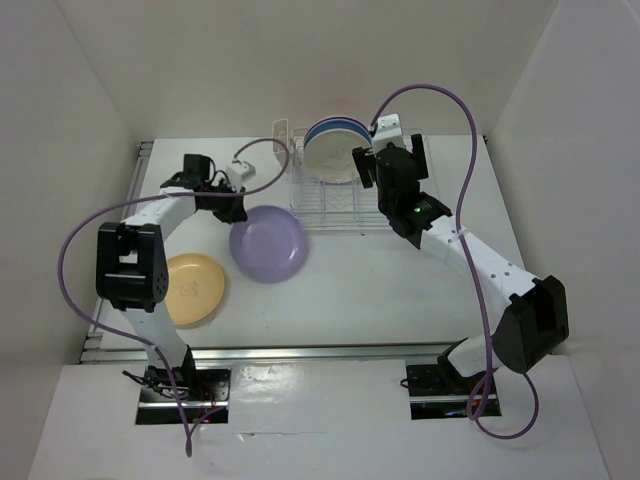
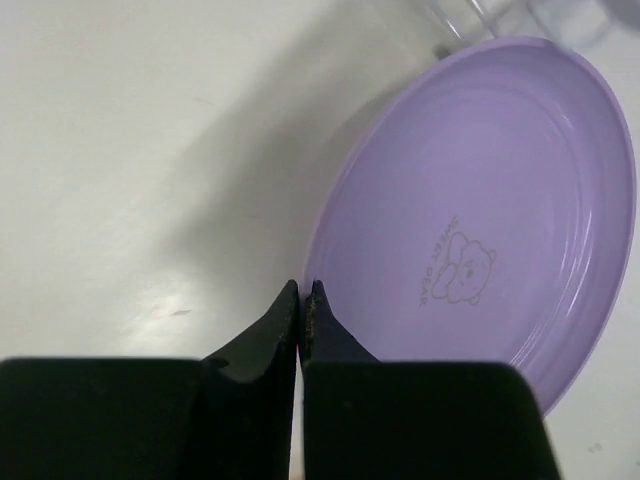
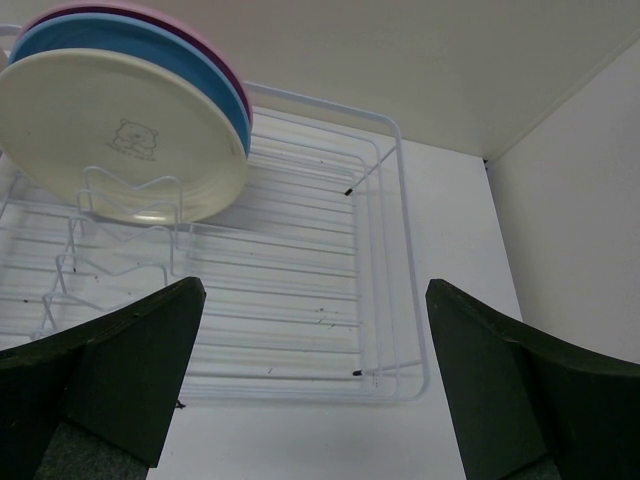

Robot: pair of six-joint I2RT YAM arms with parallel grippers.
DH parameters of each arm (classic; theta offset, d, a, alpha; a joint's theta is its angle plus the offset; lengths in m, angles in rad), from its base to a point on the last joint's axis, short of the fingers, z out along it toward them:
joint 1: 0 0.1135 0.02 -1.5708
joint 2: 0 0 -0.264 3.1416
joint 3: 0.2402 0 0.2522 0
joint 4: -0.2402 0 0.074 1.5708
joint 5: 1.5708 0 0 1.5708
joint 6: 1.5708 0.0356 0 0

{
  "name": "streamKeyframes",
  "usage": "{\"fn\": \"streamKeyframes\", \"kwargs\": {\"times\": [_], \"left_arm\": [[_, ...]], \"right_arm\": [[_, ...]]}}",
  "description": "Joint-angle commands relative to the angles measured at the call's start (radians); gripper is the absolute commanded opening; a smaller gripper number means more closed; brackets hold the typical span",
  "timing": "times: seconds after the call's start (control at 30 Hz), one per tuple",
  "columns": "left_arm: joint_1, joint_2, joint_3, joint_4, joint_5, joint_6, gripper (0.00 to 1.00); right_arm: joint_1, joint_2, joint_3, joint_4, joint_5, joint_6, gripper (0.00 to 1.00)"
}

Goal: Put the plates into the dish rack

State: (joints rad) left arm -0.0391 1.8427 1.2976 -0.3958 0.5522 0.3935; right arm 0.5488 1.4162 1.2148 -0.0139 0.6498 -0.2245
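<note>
The purple plate (image 1: 268, 243) is tilted left of the dish rack (image 1: 345, 205) and casts a wide shadow on the table. My left gripper (image 1: 236, 212) is shut on its left rim; in the left wrist view the fingertips (image 2: 302, 290) meet at the edge of the purple plate (image 2: 480, 220). The cream-white plate (image 3: 120, 130), blue plate (image 3: 150, 45) and pink plate (image 3: 200, 25) stand on edge in the rack's left part. The orange-yellow plate (image 1: 192, 288) lies flat on the table. My right gripper (image 3: 314, 290) is open and empty above the rack's bare right part (image 3: 380, 250).
The rack's cream cutlery cup (image 1: 281, 133) is at its far left end. White walls close in the table on the left, back and right. Purple cables loop over both arms.
</note>
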Motion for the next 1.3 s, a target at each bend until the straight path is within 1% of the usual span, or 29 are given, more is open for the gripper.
{"fn": "streamKeyframes", "kwargs": {"times": [0.0,0.17,0.23,0.37,0.4,0.43,0.47,0.5,0.53,0.57,0.6,0.63,0.67,0.7,0.73,0.77,0.8,0.87,1.0,1.1,1.17,1.27], "left_arm": [[0.05,-0.144,0.078,0.136,0.0,0.016,0.0],[0.077,-0.23,0.157,0.247,0.106,0.016,0.0],[0.077,-0.243,0.179,0.334,0.166,0.002,0.0],[0.035,-0.229,0.261,0.399,0.192,-0.008,0.0],[0.001,-0.218,0.261,0.399,0.172,0.007,0.0],[-0.021,-0.218,0.261,0.478,0.14,0.033,0.0],[-0.045,-0.229,0.199,0.547,0.115,0.048,0.0],[-0.101,-0.238,0.157,0.628,0.035,0.063,0.0],[-0.137,-0.238,0.113,0.807,-0.025,0.1,0.0],[-0.175,-0.238,0.041,0.887,-0.085,0.135,0.0],[-0.261,-0.229,0.016,0.955,-0.227,0.19,0.0],[-0.303,-0.209,-0.004,1.026,-0.295,0.309,0.0],[-0.338,-0.16,-0.039,1.172,-0.346,0.367,0.0],[-0.394,-0.133,-0.056,1.262,-0.433,0.417,0.0],[-0.416,-0.102,-0.07,1.361,-0.471,0.477,0.0],[-0.435,-0.071,-0.07,1.449,-0.504,0.478,0.0],[-0.444,-0.039,-0.048,1.45,-0.486,0.478,0.0],[-0.444,-0.016,-0.02,1.45,-0.471,0.456,0.0],[-0.444,0.027,0.014,1.424,-0.434,0.466,0.0],[-0.423,0.036,0.032,1.433,-0.434,0.479,0.0],[-0.398,0.036,0.043,1.443,-0.434,0.446,0.0],[-0.375,0.036,0.075,1.404,-0.364,0.436,0.0]], "right_arm": [[-0.006,0.001,0.006,0.048,0.005,0.016,1.0],[-0.006,0.001,0.006,0.048,-0.004,0.016,1.0],[-0.006,0.001,0.006,0.036,-0.004,0.027,1.0],[-0.006,0.001,0.015,0.017,-0.013,0.045,1.0],[-0.006,0.001,0.015,0.017,-0.013,0.045,1.0],[-0.006,0.001,0.015,0.008,-0.013,0.045,1.0],[-0.006,0.001,0.015,0.008,-0.013,0.045,1.0],[-0.006,-0.009,0.015,0.008,-0.013,0.054,1.0],[-0.006,-0.01,0.015,0.008,-0.025,0.054,1.0],[-0.006,-0.01,0.015,0.008,-0.026,0.063,1.0],[-0.006,-0.01,0.015,0.008,-0.035,0.063,1.0],[-0.006,-0.01,0.015,-0.003,-0.035,0.073,1.0],[-0.006,-0.01,0.015,-0.003,-0.035,0.073,1.0],[-0.006,0.0,0.015,-0.003,-0.035,0.073,1.0],[-0.006,0.0,0.015,-0.003,-0.035,0.073,1.0],[-0.006,0.0,0.015,-0.003,-0.024,0.073,1.0],[-0.006,0.0,0.006,-0.003,-0.012,0.073,1.0],[-0.006,-0.011,-0.004,-0.003,-0.012,0.063,1.0],[-0.006,-0.022,-0.014,-0.012,0.01,0.063,1.0],[-0.006,-0.022,-0.014,-0.023,0.02,0.063,1.0],[-0.006,-0.022,-0.023,-0.023,0.021,0.063,1.0],[-0.006,-0.011,-0.023,-0.023,0.021,0.054,1.0]]}}
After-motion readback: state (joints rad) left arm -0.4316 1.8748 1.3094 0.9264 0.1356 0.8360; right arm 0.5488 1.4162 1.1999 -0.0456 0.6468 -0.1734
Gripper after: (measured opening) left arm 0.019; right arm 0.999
